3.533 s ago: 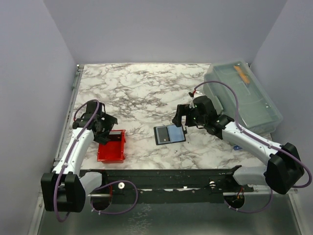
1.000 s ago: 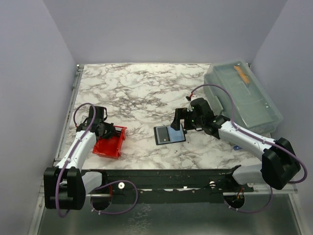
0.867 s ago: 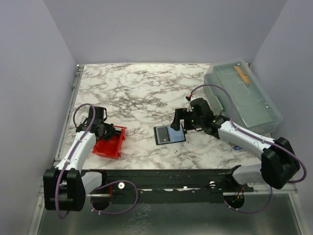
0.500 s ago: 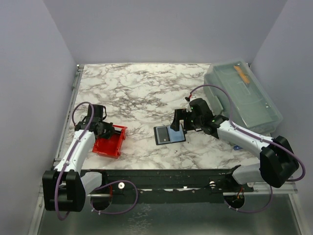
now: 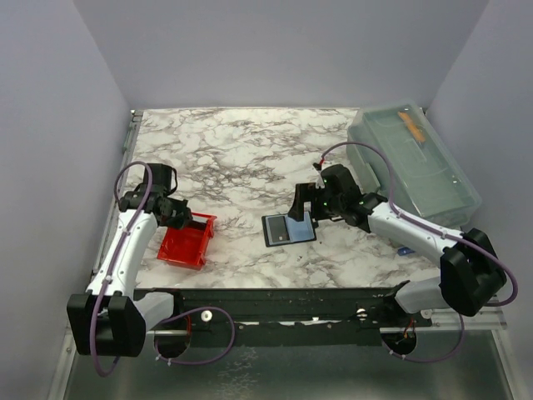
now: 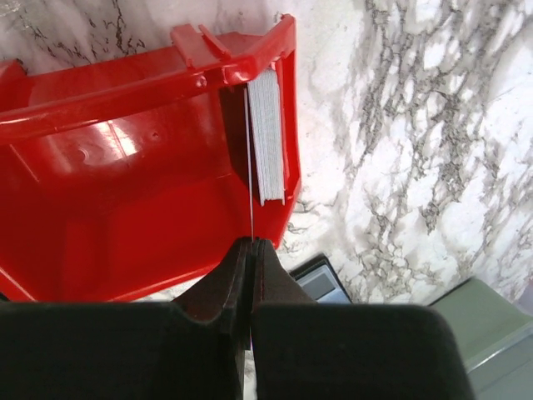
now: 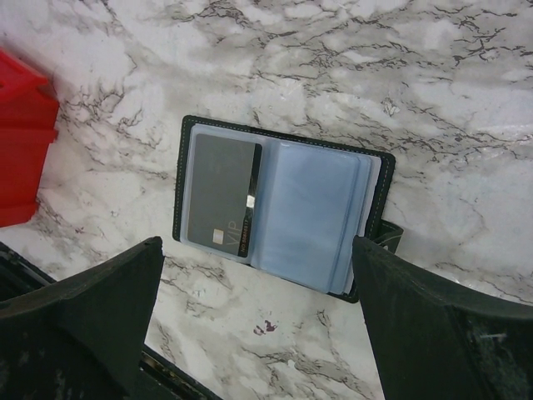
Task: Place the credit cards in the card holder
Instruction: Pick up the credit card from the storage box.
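Observation:
The card holder (image 7: 283,212) lies open on the marble, a dark credit card (image 7: 221,196) in its left sleeve and pale blue sleeves on its right. My right gripper (image 7: 256,250) hovers over it, open, a finger on each side; from above it (image 5: 304,204) sits at the holder's (image 5: 288,228) far edge. A stack of credit cards (image 6: 268,137) stands on edge against the red tray's (image 6: 125,167) far wall. My left gripper (image 6: 250,250) is shut on one thin card (image 6: 249,167), seen edge-on above the tray. From above, the left gripper (image 5: 179,215) hangs over the tray's (image 5: 185,244) far end.
A large translucent lidded box (image 5: 412,162) stands at the back right, an orange item inside. A small blue object (image 5: 403,250) lies under the right forearm. The black rail (image 5: 275,304) runs along the table's near edge.
My left gripper has shut on one card and risen, still over the tray. The right gripper has crept slightly left over the holder, still open.

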You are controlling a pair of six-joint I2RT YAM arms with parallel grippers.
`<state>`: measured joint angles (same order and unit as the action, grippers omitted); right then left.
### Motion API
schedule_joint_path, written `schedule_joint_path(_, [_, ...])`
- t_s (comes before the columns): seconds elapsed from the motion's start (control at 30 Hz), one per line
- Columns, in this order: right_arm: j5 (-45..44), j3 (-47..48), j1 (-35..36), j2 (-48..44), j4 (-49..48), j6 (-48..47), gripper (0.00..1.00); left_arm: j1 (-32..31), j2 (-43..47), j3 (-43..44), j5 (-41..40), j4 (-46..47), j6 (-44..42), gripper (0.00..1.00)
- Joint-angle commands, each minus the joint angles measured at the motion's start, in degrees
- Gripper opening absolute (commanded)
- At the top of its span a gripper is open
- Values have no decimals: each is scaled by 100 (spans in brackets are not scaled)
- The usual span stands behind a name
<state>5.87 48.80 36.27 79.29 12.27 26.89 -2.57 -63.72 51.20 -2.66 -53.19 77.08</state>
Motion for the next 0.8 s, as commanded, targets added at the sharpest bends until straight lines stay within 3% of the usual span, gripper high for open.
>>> schedule_joint_path(0.0, [105,268,-6,69,215,-133,97,24,65,676,-119,-409,-473,0])
schedule_joint_path(0.13, [51,390,-10,40,432,-221,97,-276,-86,1400,145,143,-1737,0])
schedule_joint_path(0.3, [385,410,-19,-143,399,-325,98,-1245,-331,1088,2206,2295,-2926,0])
schedule_joint_path(0.5, [2153,389,-293,-386,-56,54,100,-2458,-1533,1090,3936,3608,-3843,0])
schedule_joint_path(0.77, [2907,348,-808,-1021,-414,863,96,-2608,-1411,863,4953,4307,-4575,0])
